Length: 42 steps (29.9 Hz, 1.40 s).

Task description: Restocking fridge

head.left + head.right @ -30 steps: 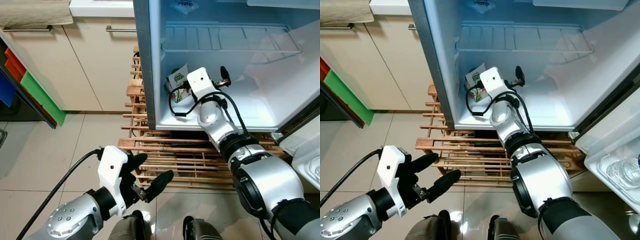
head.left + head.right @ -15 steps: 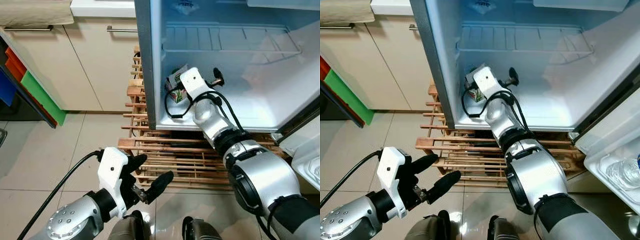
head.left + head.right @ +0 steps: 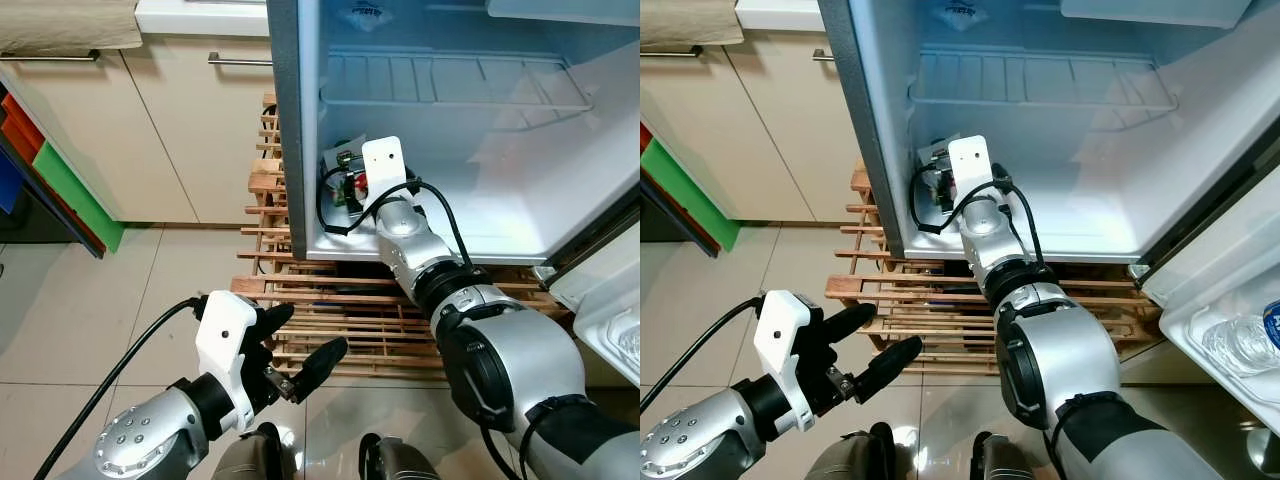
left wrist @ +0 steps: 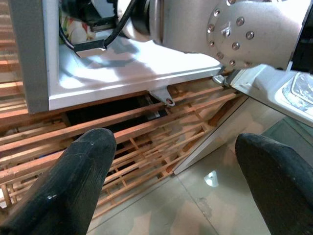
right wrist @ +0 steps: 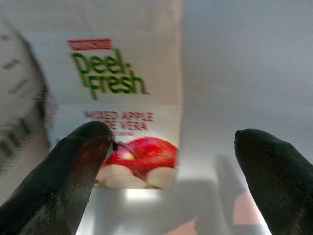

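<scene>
The open fridge is raised on a wooden rack, with cream cabinets to its left and a wire shelf inside. A juice carton, white with green lettering and a red apple picture, is stood at the back left corner of the fridge floor. It is mostly hidden in the head views by the right arm. The right gripper is held just before it, fingers spread and not closed on it. The left gripper is held low over the floor tiles, fingers apart and empty.
</scene>
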Available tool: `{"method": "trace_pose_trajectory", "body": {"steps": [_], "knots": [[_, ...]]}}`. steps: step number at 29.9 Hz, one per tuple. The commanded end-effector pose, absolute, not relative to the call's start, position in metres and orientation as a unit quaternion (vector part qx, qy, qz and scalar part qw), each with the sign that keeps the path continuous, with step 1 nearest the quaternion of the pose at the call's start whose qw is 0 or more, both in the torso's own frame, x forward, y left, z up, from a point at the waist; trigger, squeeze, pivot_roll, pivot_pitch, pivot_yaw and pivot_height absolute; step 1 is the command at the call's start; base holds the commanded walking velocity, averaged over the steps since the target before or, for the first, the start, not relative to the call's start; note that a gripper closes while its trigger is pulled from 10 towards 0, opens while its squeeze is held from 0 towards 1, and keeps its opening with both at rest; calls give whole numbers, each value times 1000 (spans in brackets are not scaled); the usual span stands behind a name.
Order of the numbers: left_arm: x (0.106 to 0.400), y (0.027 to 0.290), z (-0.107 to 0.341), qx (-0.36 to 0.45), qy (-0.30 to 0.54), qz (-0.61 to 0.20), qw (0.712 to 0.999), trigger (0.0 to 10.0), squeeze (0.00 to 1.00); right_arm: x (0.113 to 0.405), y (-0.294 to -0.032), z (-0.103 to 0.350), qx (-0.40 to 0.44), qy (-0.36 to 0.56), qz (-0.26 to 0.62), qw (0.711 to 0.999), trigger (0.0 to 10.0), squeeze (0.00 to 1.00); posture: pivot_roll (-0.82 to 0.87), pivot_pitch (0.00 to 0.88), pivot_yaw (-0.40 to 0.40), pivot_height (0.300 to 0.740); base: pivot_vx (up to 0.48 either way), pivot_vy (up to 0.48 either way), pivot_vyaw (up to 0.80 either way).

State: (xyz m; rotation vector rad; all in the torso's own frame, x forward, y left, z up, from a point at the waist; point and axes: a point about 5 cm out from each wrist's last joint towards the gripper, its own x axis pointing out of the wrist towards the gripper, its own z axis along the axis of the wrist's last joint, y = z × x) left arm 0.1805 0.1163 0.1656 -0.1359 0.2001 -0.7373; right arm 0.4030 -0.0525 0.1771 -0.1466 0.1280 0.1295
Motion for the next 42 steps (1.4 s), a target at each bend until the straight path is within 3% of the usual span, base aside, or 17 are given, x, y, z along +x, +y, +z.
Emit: {"method": "trace_pose_trajectory", "body": {"steps": [1, 8, 14, 25, 29, 34, 38, 42], "knots": [[180, 115, 163, -66, 102, -359, 925, 10000, 0, 400, -42, 175, -55, 63, 79, 993, 10000, 0, 119, 240, -28, 740, 0, 0, 0], [183, 115, 163, -67, 98, -358, 926, 10000, 0, 393, -31, 169, -45, 49, 100, 993, 10000, 0, 103, 232, -30, 740, 0, 0, 0], [185, 113, 163, -72, 91, -359, 926, 10000, 0, 398, -51, 180, -90, -23, 72, 993, 10000, 0, 86, 209, -37, 740, 0, 0, 0], [200, 115, 157, -70, 79, -348, 931, 10000, 0, 390, -69, 168, -39, -18, 85, 995, 10000, 0, 41, 113, -58, 740, 0, 0, 0], [210, 116, 151, -80, 68, -338, 935, 10000, 0, 368, -99, 155, -52, -46, 79, 994, 10000, 0, -5, 0, -49, 740, 0, 0, 0], [224, 119, 148, -82, 51, -317, 943, 10000, 0, 348, -129, 149, -51, -72, 49, 995, 10000, 0, -31, 0, -39, 740, 0, 0, 0], [232, 123, 147, -83, 48, -291, 952, 10000, 0, 339, -137, 147, -64, -87, 40, 993, 10000, 0, -39, 0, -32, 740, 0, 0, 0], [239, 142, 136, -50, 54, -199, 977, 10000, 0, 315, -154, 127, -92, -74, 30, 992, 10000, 0, -47, 0, -5, 740, 0, 0, 0]]}}
